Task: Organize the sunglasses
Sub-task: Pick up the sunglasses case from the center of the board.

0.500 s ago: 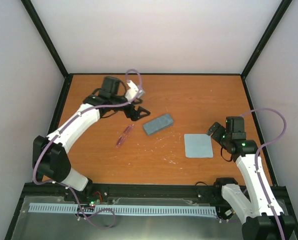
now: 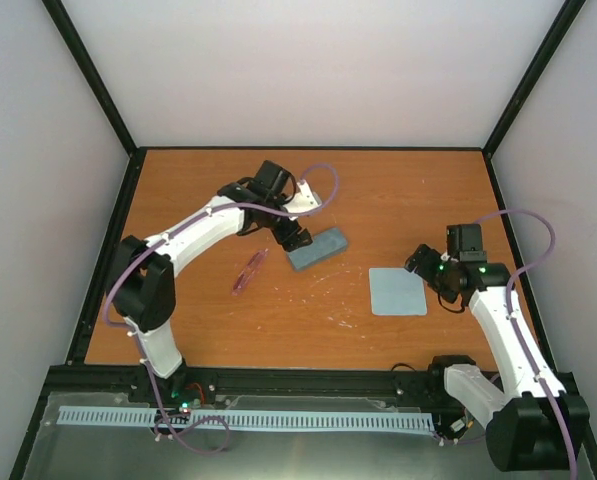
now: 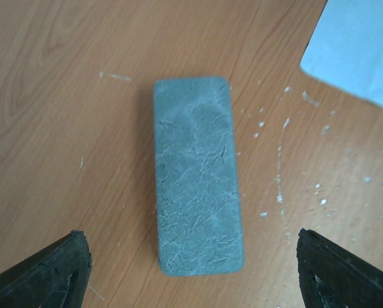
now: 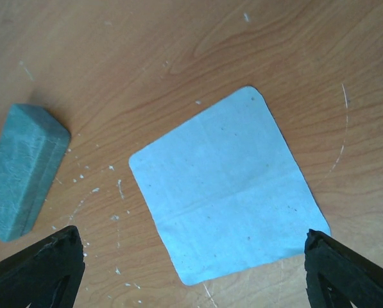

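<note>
The folded reddish-pink sunglasses [image 2: 249, 271] lie on the table left of centre, seen only in the top view. The closed grey-blue case [image 2: 318, 247] lies to their right; it lies in the middle of the left wrist view [image 3: 197, 192]. My left gripper [image 2: 296, 240] hangs open well above the case's left end, a fingertip [image 3: 56, 273] on each side. The pale blue cloth [image 2: 397, 291] lies flat right of centre. My right gripper [image 2: 424, 266] is open above the cloth's far right corner; the cloth [image 4: 226, 186] lies between its fingertips [image 4: 345, 273].
The case also shows at the left edge of the right wrist view [image 4: 21, 170]. Black frame posts and white walls bound the orange table [image 2: 178, 310]. White scuff marks dot the wood between case and cloth.
My left arm has swung right and down, bringing its gripper from behind the case to well above the case's left end. My right gripper has shifted slightly left toward the cloth.
</note>
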You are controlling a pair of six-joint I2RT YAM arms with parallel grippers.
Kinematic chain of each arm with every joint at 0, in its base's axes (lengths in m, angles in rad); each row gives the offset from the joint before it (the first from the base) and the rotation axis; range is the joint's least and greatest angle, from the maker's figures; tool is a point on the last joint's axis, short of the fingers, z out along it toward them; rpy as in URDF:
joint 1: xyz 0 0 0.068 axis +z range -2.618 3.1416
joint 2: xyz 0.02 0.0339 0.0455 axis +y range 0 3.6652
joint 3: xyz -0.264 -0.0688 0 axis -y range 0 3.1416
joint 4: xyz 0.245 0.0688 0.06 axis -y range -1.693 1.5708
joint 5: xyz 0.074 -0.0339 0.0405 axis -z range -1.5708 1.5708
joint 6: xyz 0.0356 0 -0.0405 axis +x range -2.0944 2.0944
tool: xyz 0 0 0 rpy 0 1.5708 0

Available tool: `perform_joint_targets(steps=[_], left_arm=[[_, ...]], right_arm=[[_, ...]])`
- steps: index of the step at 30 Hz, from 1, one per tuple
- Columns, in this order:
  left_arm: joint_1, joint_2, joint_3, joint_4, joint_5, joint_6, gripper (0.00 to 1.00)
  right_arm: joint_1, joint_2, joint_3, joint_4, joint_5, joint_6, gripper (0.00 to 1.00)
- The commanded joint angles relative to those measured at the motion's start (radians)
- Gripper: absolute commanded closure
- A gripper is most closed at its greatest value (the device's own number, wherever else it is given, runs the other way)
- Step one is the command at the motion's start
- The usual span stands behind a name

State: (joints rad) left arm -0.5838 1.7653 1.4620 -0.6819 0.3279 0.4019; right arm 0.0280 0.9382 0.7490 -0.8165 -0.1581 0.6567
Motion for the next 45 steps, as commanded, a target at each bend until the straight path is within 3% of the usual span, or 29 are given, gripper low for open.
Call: perform_joint_targets(steps=[1, 7, 36, 42, 45], left_arm=[[-0.059, 0.048, 0.016, -0.028, -0.155, 0.099, 0.13], [-0.119, 0.132, 0.035, -0.046, -0.209, 0.096, 0.13], [-0.129, 0.252, 0.007, 0.078, -0.288, 0.127, 0.15], [-0.129, 0.257, -0.003, 0.101, -0.302, 0.144, 0.23], [-0.129, 0.261, -0.022, 0.112, -0.305, 0.155, 0.22]], right_arm=[[-0.001, 0.027, 0.052, -0.057, -0.001, 0.002, 0.09], [-0.002, 0.044, 0.063, -0.039, -0.032, 0.008, 0.06], [-0.002, -0.037, -0.039, -0.023, -0.061, 0.058, 0.05], [-0.002, -0.040, -0.035, -0.024, -0.058, 0.056, 0.06], [-0.002, -0.042, -0.037, -0.024, -0.060, 0.060, 0.06]])
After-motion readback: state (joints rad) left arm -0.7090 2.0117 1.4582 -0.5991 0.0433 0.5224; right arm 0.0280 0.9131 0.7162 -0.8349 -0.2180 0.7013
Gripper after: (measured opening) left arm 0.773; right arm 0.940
